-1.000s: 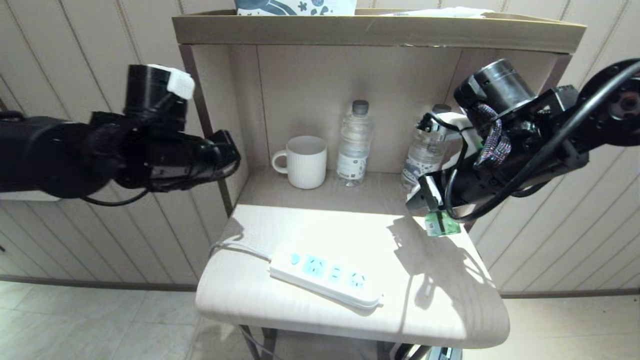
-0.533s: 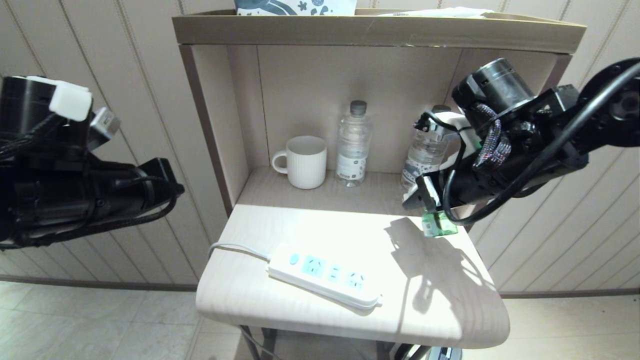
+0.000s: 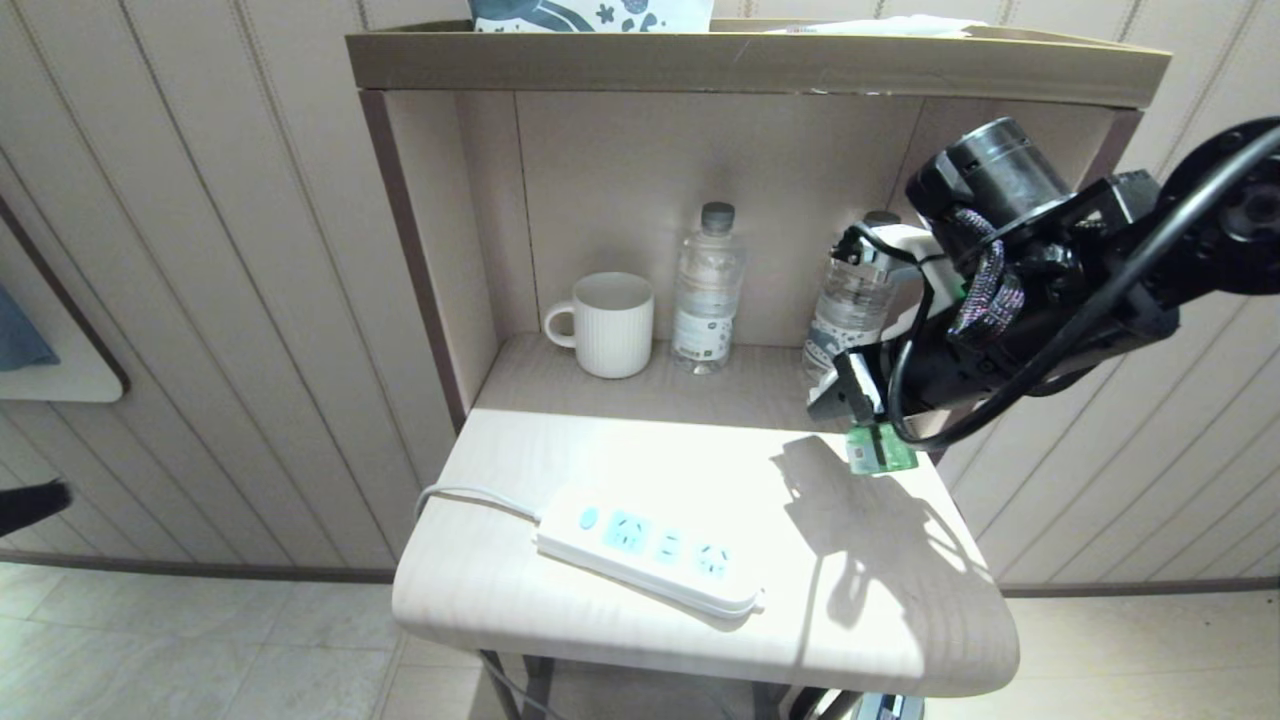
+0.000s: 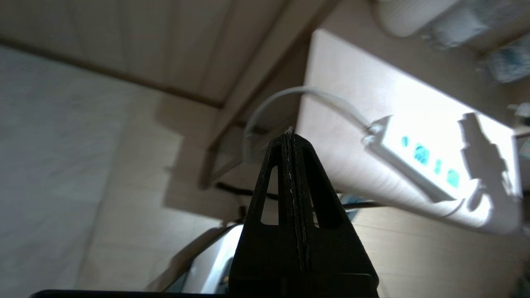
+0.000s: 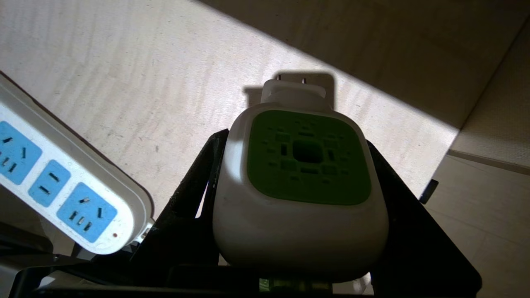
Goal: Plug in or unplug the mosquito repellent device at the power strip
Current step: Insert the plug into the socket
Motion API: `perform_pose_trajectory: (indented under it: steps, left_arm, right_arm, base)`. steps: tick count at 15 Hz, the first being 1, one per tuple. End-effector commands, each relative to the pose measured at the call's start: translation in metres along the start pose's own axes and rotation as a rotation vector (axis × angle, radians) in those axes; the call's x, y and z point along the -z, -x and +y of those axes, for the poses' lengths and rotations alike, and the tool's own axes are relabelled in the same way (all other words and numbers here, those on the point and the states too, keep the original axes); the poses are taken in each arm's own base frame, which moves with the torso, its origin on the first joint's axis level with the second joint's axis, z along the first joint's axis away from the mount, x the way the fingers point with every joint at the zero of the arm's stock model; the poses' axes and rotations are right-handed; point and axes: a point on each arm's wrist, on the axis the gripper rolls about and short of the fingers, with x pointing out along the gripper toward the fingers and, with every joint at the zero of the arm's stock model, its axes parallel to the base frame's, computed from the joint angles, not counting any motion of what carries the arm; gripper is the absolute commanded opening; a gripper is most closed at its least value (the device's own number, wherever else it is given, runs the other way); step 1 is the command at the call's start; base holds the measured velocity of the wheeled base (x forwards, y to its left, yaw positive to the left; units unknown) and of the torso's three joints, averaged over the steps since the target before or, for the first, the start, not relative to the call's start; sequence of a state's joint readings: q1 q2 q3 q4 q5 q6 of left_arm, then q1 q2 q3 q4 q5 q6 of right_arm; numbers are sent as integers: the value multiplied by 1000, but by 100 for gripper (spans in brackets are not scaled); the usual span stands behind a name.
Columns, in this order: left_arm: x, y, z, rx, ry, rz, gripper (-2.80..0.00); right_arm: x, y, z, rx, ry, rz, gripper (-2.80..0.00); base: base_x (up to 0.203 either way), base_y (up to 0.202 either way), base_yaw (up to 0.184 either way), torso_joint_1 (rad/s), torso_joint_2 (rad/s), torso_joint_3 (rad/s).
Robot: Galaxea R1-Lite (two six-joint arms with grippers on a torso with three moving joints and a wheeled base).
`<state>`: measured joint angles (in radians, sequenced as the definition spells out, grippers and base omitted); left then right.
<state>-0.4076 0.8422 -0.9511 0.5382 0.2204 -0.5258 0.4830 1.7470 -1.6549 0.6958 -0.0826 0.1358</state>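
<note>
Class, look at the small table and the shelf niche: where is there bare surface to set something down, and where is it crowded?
Free: the table left of and in front of the power strip, and the stretch between the strip and the niche. The right side is bare too, but the right gripper holds the mosquito repellent device above it. Crowded: the niche back, with mug and two bottles.

One power strip (image 3: pixel 650 548) is counted on the near table (image 3: pixel 900 620), with three blue socket faces and one cord (image 3: pixel 470 497). One repellent device (image 5: pixel 300 194) is counted at the right. Two water bottles are counted on the far shelf: one at centre (image 3: pixel 708 290), one to the right (image 3: pixel 850 300), partly hidden. One white mug (image 3: pixel 608 323) is counted left of them. Two grippers are counted: right (image 5: pixel 290 215), left (image 4: pixel 292 140).
</note>
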Motion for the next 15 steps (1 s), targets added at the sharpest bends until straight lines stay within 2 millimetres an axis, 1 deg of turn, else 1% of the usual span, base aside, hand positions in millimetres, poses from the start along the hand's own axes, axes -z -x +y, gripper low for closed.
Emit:
perform_pose_trajectory:
  steps: [1,2,4,5,7,8,9,10,11,12,13,15]
  left_arm:
    - [16,47,25,-124,6,-63,-280]
    - [19,55,29,-206,23,-118,-280]
    - [37,60,39,-423,87,-233,-280]
    - [48,59,42,-510,101,-278,-280]
    - [77,43,54,-583,31,-301,-280]
    - [91,33,61,-579,-31,-323,-280]
    - [97,30,63,-566,-83,-375,-280]
    - [108,20,68,-528,-131,-376,-280]
    - [127,6,76,-479,-187,-335,-280]
    - [140,-4,81,-421,-237,-323,-280]
    - [146,-7,82,-354,-286,-350,-280]
    - [168,-9,89,-288,-335,-364,-280]
  right_arm:
    - [1,1,0,0,0,2,-280]
    - [1,3,1,-2,1,-2,-280]
    - [1,9,1,-7,0,-15,-280]
    - [1,11,1,-8,-1,-20,-280]
    - [1,20,0,-12,-2,-39,-280]
    - [1,21,0,-13,-1,-41,-280]
    - [1,21,0,-13,-1,-41,-280]
    - [2,23,0,-14,-2,-39,-280]
    - [4,23,0,-16,-1,-35,-280]
    - [4,23,0,-16,-1,-35,-280]
    - [4,23,0,-17,-1,-35,-280]
    - [7,39,20,-148,22,-47,-280]
  base:
    - [0,0,0,0,0,0]
    - [0,0,0,0,0,0]
    - [0,0,0,0,0,0]
    - [0,0,0,0,0,0]
    - [0,0,0,0,0,0]
    - [0,0,0,0,0,0]
    - [0,0,0,0,0,0]
    - [0,0,0,0,0,0]
    - [0,0,0,0,0,0]
    - [0,0,0,0,0,0]
    - [0,0,0,0,0,0]
    - [0,0,0,0,0,0]
